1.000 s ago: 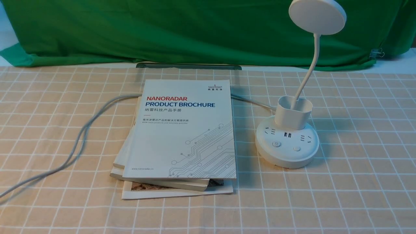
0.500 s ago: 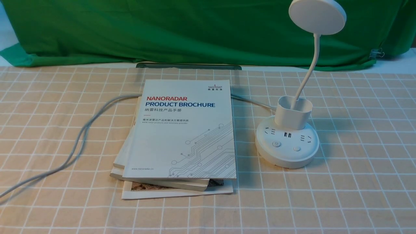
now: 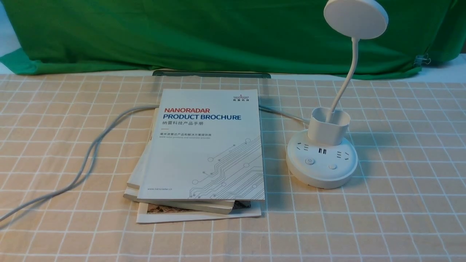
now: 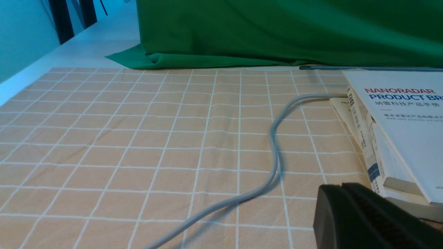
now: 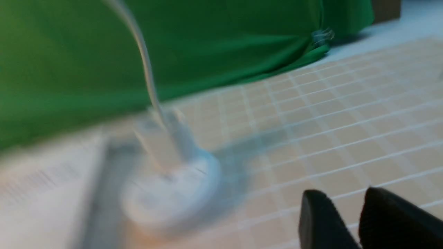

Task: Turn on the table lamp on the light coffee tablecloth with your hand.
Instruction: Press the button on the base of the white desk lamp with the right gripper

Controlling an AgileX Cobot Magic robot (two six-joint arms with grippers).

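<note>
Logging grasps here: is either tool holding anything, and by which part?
Nothing is held. The left tool is shut on nothing, the right tool shows an empty gap; neither touches the table lamp.

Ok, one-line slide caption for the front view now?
White table lamp stands right of a brochure stack on the light coffee tablecloth, grey cable trailing left, green backdrop behind.

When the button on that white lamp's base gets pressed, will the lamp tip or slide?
Probably not tip: the table lamp has a wide, low round base, and the buttons sit on top, so a press goes downward. The thin neck looks bendy, so the head may wobble. A sideways shove could slide it on the tablecloth.
</note>
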